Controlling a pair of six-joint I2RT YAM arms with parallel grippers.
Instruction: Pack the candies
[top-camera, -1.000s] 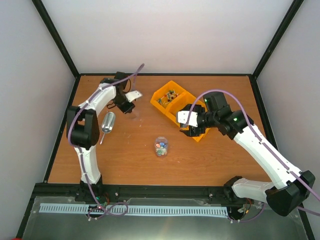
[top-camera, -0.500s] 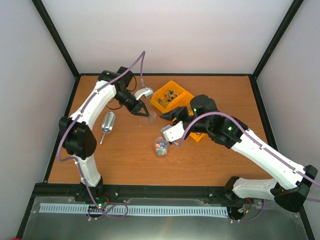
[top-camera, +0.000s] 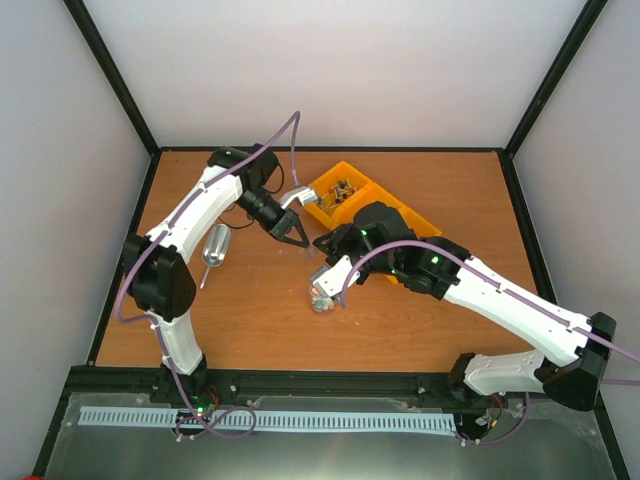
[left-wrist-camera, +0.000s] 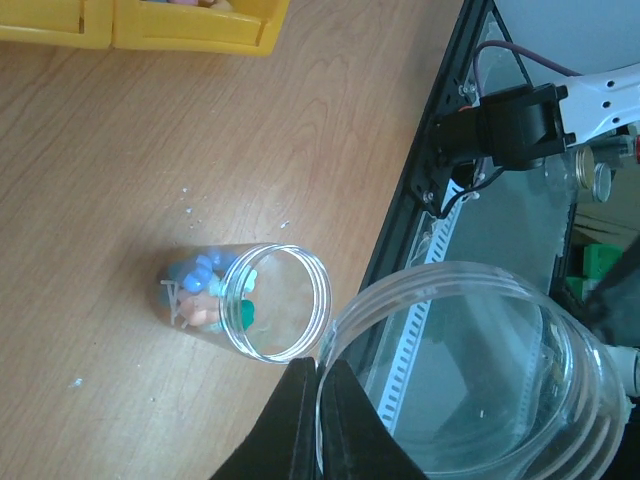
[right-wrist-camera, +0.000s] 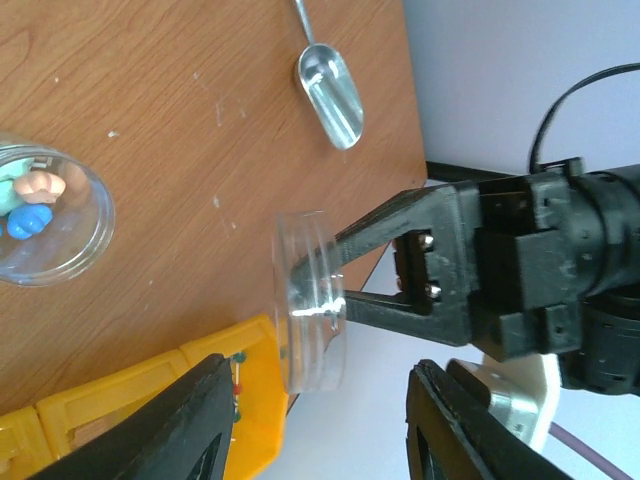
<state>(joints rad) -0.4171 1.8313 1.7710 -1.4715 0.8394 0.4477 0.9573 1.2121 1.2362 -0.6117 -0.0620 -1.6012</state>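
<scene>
Left gripper (left-wrist-camera: 318, 405) pinches empty jar (left-wrist-camera: 470, 370) by its rim, which may slip; right gripper (top-camera: 322, 285) half-open, holding nothing, above centre candy jar (left-wrist-camera: 250, 300), an off-centre grab could tip it, spilling candies (left-wrist-camera: 200, 290)

Your brown wooden bench (top-camera: 250, 330) carries a yellow plastic divided bin (top-camera: 325, 190) towards the back. A silver metal scoop (top-camera: 215, 245) lies at the left, and a small clear plastic jar (left-wrist-camera: 262, 318) holding pastel candies (left-wrist-camera: 200, 290) sits near the middle.
</scene>
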